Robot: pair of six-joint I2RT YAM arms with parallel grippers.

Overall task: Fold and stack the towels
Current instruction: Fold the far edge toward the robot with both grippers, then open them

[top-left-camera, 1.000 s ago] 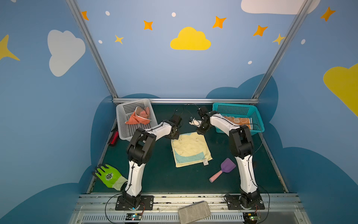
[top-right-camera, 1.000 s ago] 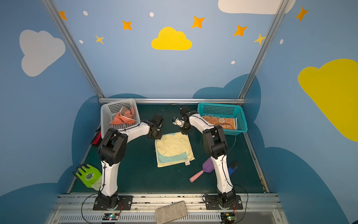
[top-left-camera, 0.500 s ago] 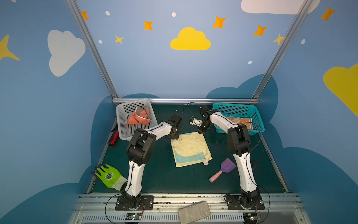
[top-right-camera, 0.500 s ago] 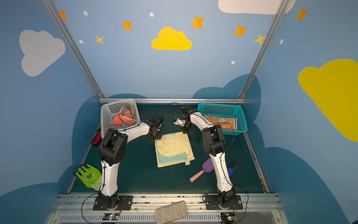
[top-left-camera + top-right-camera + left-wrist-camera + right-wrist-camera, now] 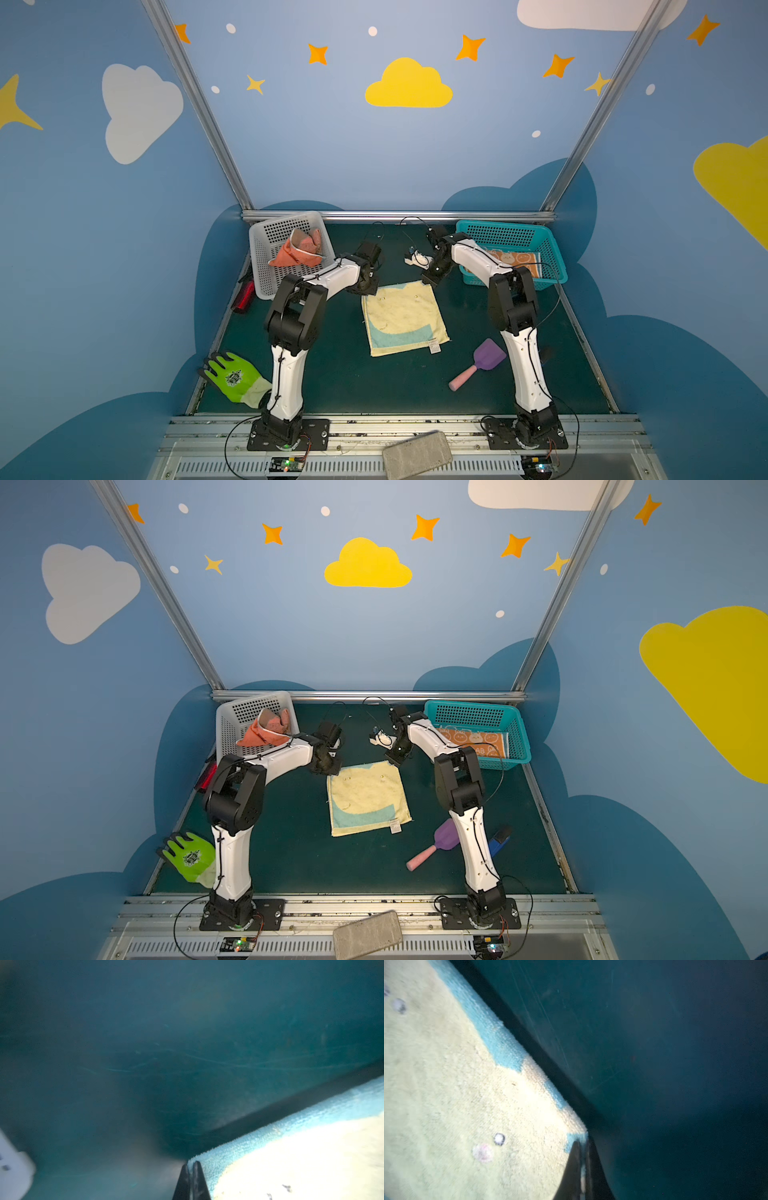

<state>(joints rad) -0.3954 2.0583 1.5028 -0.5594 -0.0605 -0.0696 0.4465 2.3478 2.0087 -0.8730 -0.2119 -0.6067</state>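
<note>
right end effector (image 5: 582, 1147) now tight on corner of yellow towel (image 5: 405, 316) (open before)

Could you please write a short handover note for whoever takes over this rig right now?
Left tool: shut on one far corner of the yellow towel.
Right tool: shut on the other far corner.
Yellow towel lies flat, unfolded, on the mat. Orange towel lies flat in the teal basket; salmon towel sits crumpled in the grey basket.
Done: orange towel appears folded and placed.
Left: fold the yellow towel, stack it, then the salmon one.
</note>
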